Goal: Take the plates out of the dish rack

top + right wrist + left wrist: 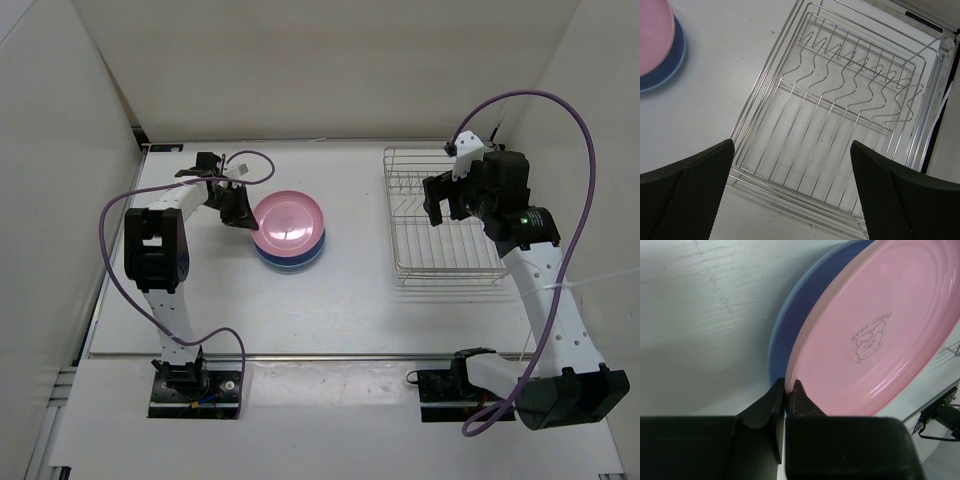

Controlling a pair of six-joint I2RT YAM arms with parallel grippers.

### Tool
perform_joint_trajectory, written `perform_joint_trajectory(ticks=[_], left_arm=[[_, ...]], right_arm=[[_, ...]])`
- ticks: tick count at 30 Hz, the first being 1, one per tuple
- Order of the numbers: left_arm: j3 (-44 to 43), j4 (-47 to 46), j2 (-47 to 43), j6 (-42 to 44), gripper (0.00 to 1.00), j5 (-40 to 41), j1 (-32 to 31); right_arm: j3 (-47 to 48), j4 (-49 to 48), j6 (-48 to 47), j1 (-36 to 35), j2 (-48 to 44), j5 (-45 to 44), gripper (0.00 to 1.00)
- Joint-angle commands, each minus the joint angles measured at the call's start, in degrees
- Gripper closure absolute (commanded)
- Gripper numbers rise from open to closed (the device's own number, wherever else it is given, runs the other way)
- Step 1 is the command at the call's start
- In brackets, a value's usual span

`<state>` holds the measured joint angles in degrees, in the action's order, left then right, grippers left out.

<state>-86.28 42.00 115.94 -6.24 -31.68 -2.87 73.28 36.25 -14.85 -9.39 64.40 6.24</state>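
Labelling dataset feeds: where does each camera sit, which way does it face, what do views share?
Top external: fixed above and behind, looking down on the table; left arm and right arm show.
Left wrist: on the left arm, looking along the left gripper, shut on the pink plate's rim, blue plate beneath.
Right wrist: on the right arm, looking down past the open right gripper into the dish rack.
Shared: all three show both plates; top and right wrist show the dish rack.
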Motion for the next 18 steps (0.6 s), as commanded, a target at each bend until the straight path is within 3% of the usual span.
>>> perform_joint_trajectory(ticks=[1,15,18], left_arm=[[-0.5,0.4,-1.2,0.4,0.89,0.4,-0.8],[-2.3,2.1,2.4,1.6,0.85,-1.5,-1.9],[-2.3,2.1,2.4,1.6,0.79,-1.5,-1.9]], right_arm=[[-0.5,-1.4,-0.1,0.0,-1.5,0.8,0.00],[-0.5,-1.4,-0.1,0.0,-2.0,1.3,0.00],[-0.5,-1.4,-0.1,0.0,-2.0,1.3,0.00]])
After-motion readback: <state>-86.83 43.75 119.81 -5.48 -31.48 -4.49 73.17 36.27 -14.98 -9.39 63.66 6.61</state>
